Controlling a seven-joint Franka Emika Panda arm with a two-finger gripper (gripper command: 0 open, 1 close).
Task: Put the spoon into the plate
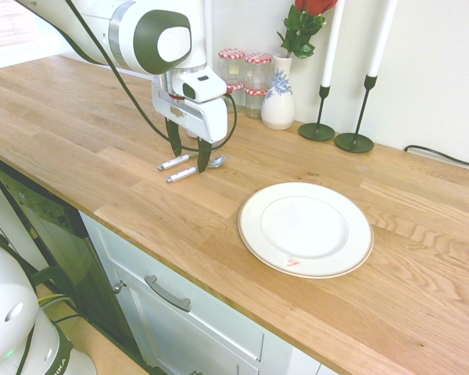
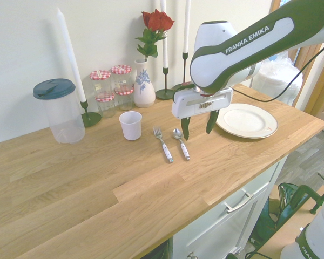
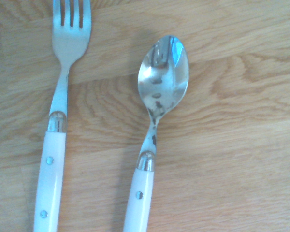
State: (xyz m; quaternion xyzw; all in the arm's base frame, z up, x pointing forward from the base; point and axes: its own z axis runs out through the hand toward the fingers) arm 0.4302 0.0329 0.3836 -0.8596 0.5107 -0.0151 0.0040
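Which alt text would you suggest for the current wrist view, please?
A shiny metal spoon with a white riveted handle lies on a wooden surface, beside but not touching a matching white-handled fork.

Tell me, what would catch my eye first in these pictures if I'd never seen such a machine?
Probably the big white arm reaching over the wooden counter, its open gripper hovering above a small spoon that lies beside a fork. Next might be the large white plate on the counter, and the red flowers in a blue-patterned vase toward the wall.
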